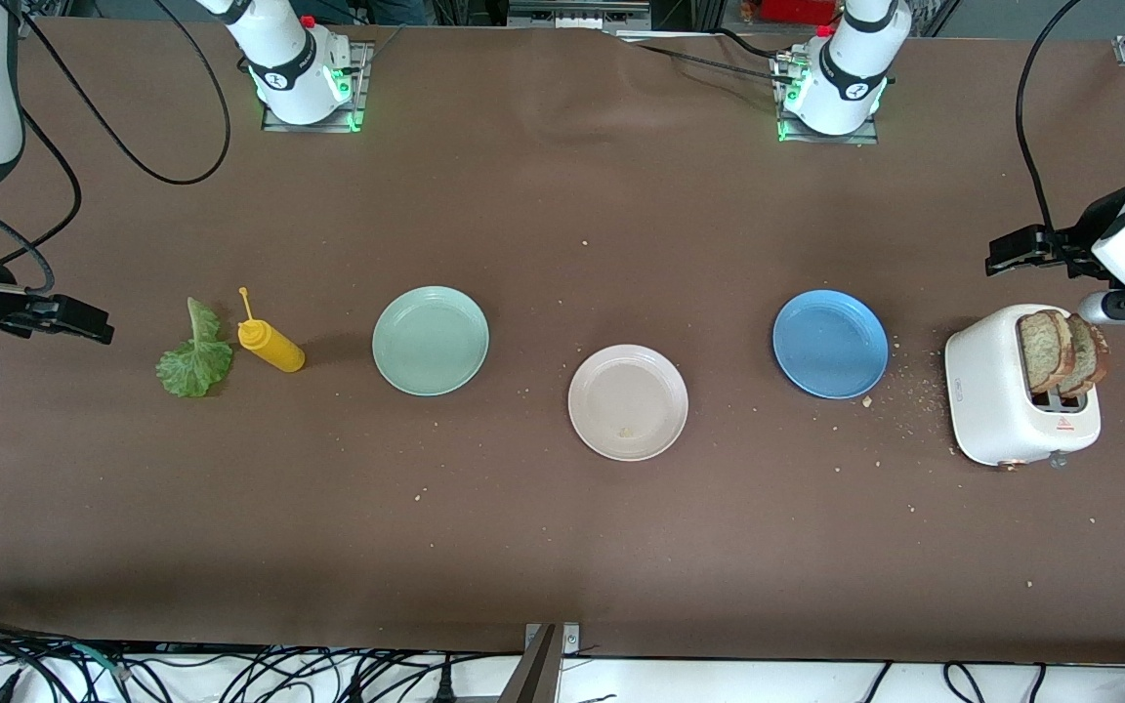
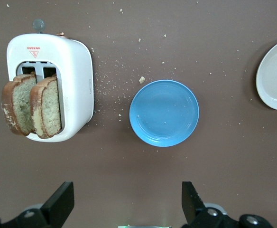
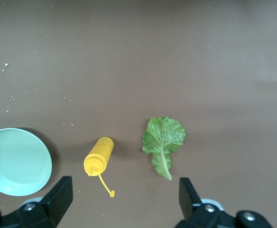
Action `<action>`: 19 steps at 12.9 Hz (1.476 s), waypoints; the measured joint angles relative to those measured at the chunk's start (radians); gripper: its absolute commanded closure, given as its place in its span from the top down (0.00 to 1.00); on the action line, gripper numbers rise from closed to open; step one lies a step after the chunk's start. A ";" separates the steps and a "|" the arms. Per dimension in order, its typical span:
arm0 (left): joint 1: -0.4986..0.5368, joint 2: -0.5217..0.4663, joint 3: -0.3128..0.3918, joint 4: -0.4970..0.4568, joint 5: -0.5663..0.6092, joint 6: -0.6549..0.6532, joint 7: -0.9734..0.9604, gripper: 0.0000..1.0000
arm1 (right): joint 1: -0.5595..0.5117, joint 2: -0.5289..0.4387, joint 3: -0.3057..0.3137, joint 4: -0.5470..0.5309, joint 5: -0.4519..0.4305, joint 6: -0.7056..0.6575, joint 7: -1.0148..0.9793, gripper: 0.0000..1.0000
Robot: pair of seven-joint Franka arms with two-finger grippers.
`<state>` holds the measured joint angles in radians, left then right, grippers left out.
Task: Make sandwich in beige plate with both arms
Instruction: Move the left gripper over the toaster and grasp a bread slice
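Observation:
The beige plate (image 1: 621, 386) lies empty near the table's middle; its edge shows in the left wrist view (image 2: 276, 76). Two toast slices (image 1: 1061, 351) stand in a white toaster (image 1: 997, 400) at the left arm's end, also in the left wrist view (image 2: 32, 107). A green lettuce leaf (image 1: 195, 356) lies flat at the right arm's end, also in the right wrist view (image 3: 163, 137). My left gripper (image 1: 1002, 252) (image 2: 127, 199) is open and empty, up over the table beside the toaster. My right gripper (image 1: 94, 325) (image 3: 124, 194) is open and empty, over the table beside the lettuce.
A yellow squeeze bottle (image 1: 271, 346) (image 3: 98, 155) lies beside the lettuce. A mint-green plate (image 1: 431, 341) (image 3: 16, 161) and a blue plate (image 1: 830, 344) (image 2: 164, 113) flank the beige plate. Crumbs are scattered between the blue plate and the toaster (image 2: 74, 80).

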<state>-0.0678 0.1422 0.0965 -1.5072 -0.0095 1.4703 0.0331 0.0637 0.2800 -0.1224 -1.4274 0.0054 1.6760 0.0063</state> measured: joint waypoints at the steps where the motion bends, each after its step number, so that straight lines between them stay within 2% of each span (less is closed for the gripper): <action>1: 0.000 0.000 0.000 0.001 0.000 0.000 0.000 1.00 | 0.000 0.000 0.000 0.000 0.000 0.000 0.000 1.00; 10: 0.008 0.003 0.009 0.001 0.000 0.002 0.056 1.00 | -0.001 0.000 0.000 0.000 0.000 0.000 -0.004 1.00; 16: 0.057 0.040 0.014 0.000 0.000 0.009 0.118 1.00 | -0.001 0.000 -0.001 0.000 0.000 0.000 -0.005 1.00; 19: 0.090 0.065 0.015 0.000 0.001 0.061 0.166 1.00 | -0.001 0.000 -0.001 0.000 0.000 0.000 -0.005 1.00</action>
<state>0.0225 0.2072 0.1115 -1.5076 -0.0090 1.5312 0.1993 0.0624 0.2800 -0.1230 -1.4274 0.0056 1.6760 0.0013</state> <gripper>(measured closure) 0.000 0.004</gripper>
